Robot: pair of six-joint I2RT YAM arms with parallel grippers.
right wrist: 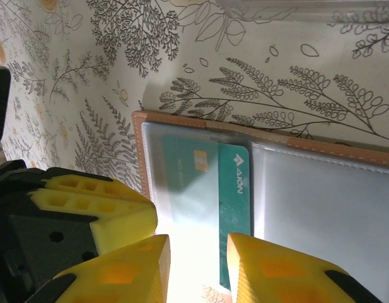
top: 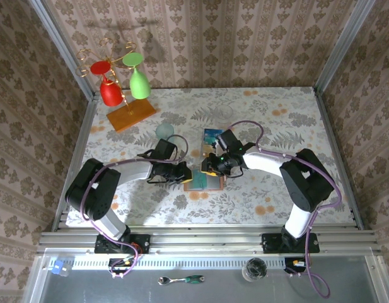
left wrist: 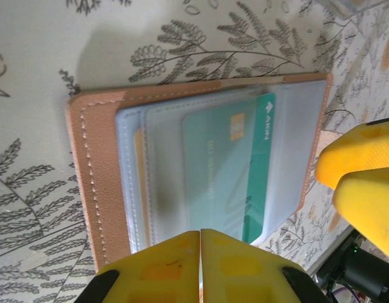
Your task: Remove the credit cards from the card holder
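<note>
Slip risk: teal credit card (right wrist: 200,183) pokes partway from a clear pocket (right wrist: 320,208) of the unfolded card holder (top: 203,181). We see right gripper (right wrist: 197,265) narrowly parted over its exposed end, left gripper (left wrist: 200,265) closed tight at the holder's edge. Weak pin there, and the holder could drag along.

Left arm (top: 128,170) and right arm (top: 267,161) were white tubes with chunky black joints and purple cables (top: 247,123) looping along. The fingers (left wrist: 150,268) were bright yellow blocks with square cutouts.

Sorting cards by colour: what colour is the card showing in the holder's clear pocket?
The card is teal-green, clearest in the left wrist view.
</note>
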